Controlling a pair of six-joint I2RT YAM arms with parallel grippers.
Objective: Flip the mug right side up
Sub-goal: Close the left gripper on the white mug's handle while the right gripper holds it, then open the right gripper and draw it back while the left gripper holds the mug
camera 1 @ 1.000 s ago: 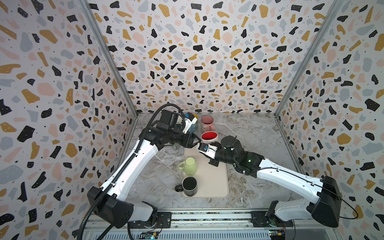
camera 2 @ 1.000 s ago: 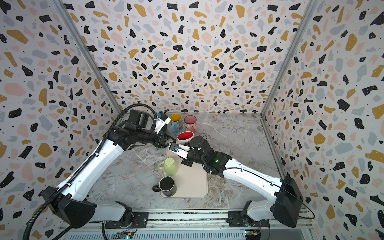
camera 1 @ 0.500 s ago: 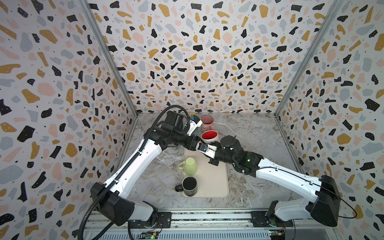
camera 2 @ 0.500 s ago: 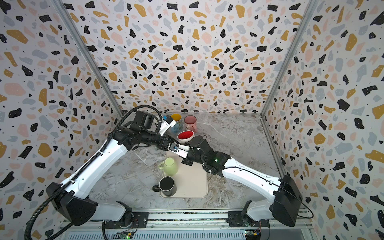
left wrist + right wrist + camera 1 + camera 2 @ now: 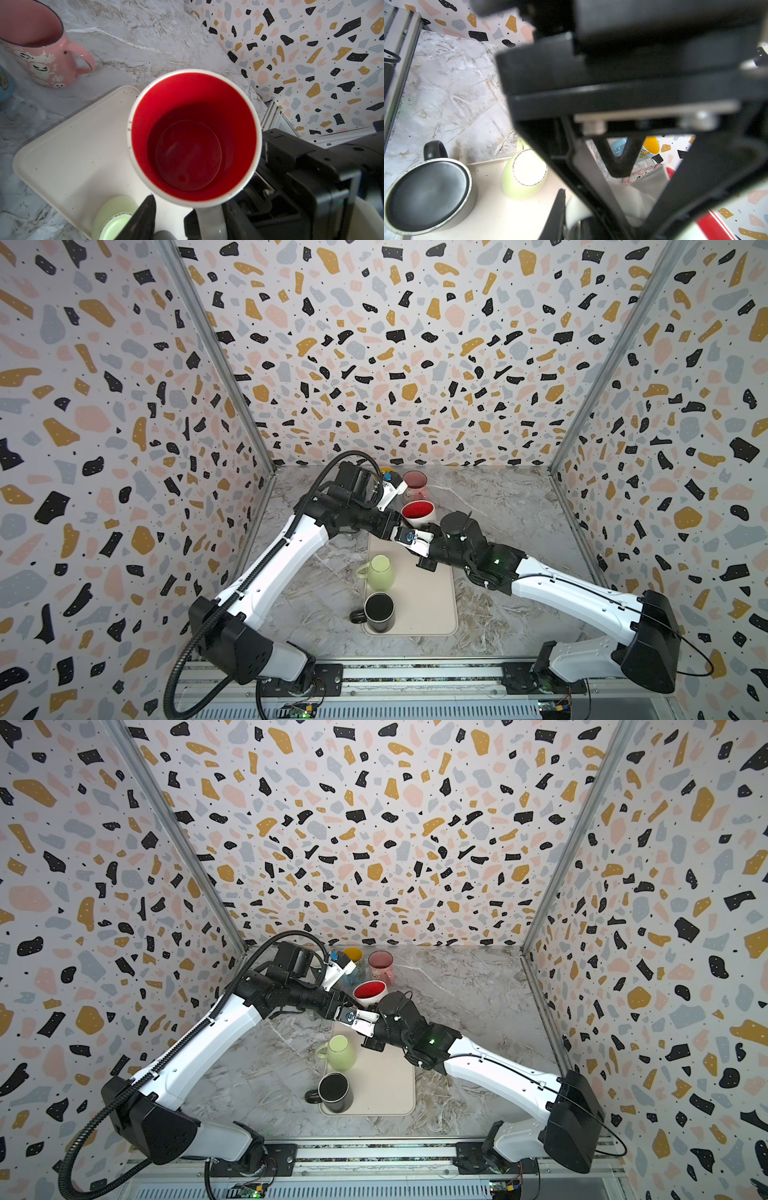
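Both top views look steeply down from high above the near end of the tray (image 5: 428, 597), facing the back wall (image 5: 395, 364) and taking in the whole worktop (image 5: 498, 506). The left wrist view looks down from close over the red-lined mug (image 5: 193, 135) at the tray's far end. The right wrist view sits low above the tray, half blocked by black hardware (image 5: 633, 72). Both wrist views share the green mug (image 5: 525, 176).

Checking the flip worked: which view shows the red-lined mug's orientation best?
Left wrist view: the red-lined mug fills it, mouth facing the camera, inner base visible. Both top views show it small, mouth up; the right wrist view only slivers.
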